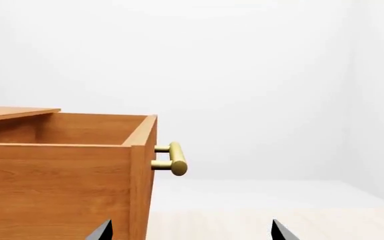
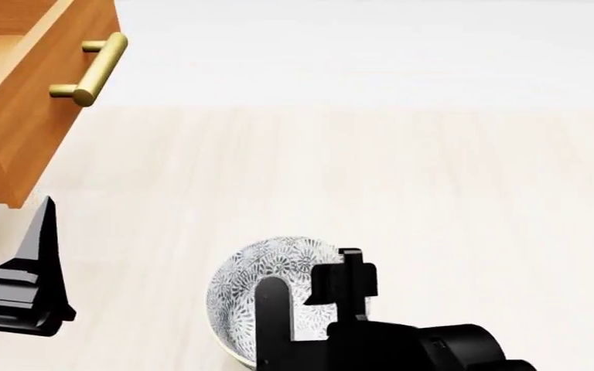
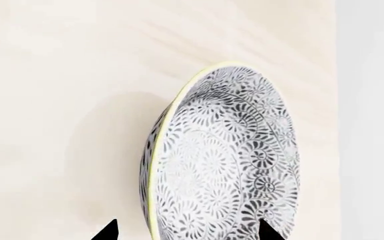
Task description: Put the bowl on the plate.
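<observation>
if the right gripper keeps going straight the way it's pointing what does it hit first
Most likely the bowl. In the wrist view the right gripper has its fingertips either side of the bowl's near rim, jaws open. How close it is can't be told.

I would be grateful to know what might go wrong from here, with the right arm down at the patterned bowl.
1. The right pincer straddles only the bowl at its rim; a thin-edge grip may slip or tip the bowl.
2. The plate is in none of the views, so the carry starts blind.
3. The open drawer with its brass handle juts out near the left pincer; a sweep that way could strike it.
</observation>
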Controlling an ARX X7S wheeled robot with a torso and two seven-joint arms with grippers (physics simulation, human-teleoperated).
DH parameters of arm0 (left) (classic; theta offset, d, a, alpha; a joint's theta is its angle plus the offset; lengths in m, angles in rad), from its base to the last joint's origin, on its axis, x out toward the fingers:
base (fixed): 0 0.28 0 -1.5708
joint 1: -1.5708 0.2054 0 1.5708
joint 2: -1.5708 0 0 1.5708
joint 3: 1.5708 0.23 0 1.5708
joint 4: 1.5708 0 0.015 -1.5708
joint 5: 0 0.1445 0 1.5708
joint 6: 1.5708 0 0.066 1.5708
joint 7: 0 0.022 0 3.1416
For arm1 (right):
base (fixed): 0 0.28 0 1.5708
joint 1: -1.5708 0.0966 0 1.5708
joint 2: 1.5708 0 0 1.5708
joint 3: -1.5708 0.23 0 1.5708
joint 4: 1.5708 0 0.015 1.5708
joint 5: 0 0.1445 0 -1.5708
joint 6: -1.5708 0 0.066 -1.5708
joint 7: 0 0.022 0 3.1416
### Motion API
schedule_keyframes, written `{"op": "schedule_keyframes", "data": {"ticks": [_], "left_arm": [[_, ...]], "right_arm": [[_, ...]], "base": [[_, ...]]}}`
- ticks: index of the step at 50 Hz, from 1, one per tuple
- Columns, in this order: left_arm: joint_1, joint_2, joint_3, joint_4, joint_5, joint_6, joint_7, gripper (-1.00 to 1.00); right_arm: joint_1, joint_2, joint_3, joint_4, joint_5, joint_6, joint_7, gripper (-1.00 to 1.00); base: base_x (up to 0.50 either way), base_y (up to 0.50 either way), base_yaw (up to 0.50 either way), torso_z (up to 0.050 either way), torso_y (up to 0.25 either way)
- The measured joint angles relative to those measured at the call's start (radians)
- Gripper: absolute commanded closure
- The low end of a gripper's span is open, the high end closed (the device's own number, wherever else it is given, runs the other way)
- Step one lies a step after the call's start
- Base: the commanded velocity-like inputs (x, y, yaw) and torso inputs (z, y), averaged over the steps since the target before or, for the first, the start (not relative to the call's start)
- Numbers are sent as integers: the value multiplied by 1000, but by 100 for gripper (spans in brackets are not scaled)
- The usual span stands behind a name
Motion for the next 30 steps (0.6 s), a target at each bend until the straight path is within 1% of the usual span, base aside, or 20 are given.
{"op": "schedule_keyframes", "data": {"ticks": [25,26,30], "left_arm": [[0,-9,-1,-3,-9,6,-10,-100],[0,-9,-1,-3,-9,6,-10,-100],[1,-11,-1,-4,-11,8,-11,-100]], "right_arm": [[-41,-85,-27,216,1,-122,49,-100],[-43,-87,-28,224,1,-125,51,100],[-52,-95,-37,248,4,-135,56,100]], "base": [[0,0,0,0,0],[0,0,0,0,0],[0,0,0,0,3]]}}
